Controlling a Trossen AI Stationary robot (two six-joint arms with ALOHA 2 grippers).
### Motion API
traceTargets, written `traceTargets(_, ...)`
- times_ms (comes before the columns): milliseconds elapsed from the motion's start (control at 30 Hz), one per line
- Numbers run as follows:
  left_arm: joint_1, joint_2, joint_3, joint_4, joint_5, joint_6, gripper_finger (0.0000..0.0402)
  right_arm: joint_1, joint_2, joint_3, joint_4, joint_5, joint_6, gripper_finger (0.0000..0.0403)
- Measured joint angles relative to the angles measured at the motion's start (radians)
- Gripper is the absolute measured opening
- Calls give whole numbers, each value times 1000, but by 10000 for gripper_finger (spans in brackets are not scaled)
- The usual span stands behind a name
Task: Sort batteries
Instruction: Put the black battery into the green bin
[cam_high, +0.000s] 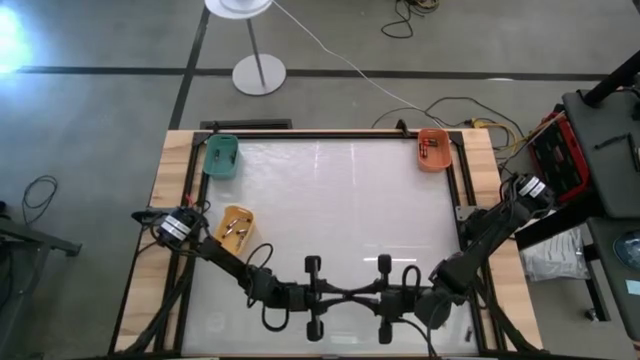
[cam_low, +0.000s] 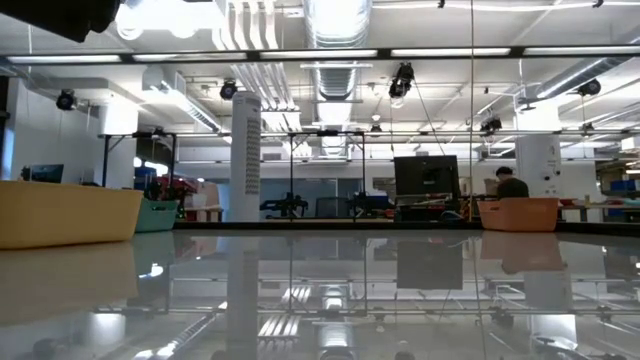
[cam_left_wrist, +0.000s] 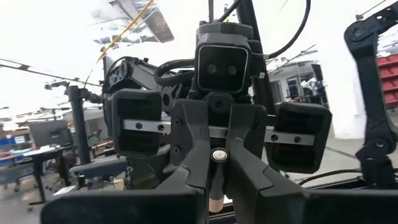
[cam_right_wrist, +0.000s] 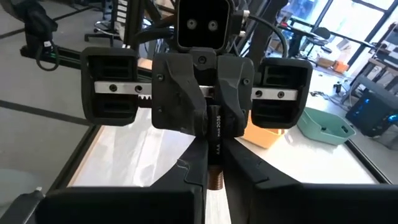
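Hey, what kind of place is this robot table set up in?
Probably a robotics lab or workshop: bare silver ceiling ducts and strip lights overhead, benches with a dark monitor behind the glossy white table, and loose cables trailing over the grey concrete floor.

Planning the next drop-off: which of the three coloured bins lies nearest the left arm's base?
The yellow bin, on the table's left side just beside the left arm. The green bin and orange bin sit at the far corners.

The only print I can make out is on the battery (cam_right_wrist: 215, 127) pinched between the two grippers at the table's near edge: sideways digits, too small to read surely.
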Motion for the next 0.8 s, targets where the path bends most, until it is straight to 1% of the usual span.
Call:
traceTargets(67,-1,-7,5,-10,-25,13,11,0,-1,0,0,2,8,30)
traceTargets(133,-1,-28,14,-68,-53,15,11,0,-1,0,-1,9,4,49)
traceTargets(233,-2,-70,29,-186,-106,-1,11,-1,-8,0,-5,9,-19,92)
traceTargets(367,0,-126,30,-266,-120,-23,11,-1,-28,5,-3,-1,-23,157)
traceTargets(433,-1,-170,19,-336,-180,-34,11,1,-39,4,-6,7,-16,185)
traceTargets(500,0,-230,6,-443,-241,-68,11,5,-50,4,-43,-2,-13,208)
traceTargets(567,9,-286,-7,-528,-226,-108,11,2,-51,2,-80,-3,-13,228)
traceTargets(633,17,-326,-17,-578,-182,-136,11,-16,-50,0,-92,-10,-13,246)
traceTargets(700,23,-358,-23,-624,-175,-153,11,-41,-51,0,-97,-4,-2,262)
traceTargets(800,42,-417,-23,-741,-192,-166,11,-69,-51,-2,-189,1,61,282)
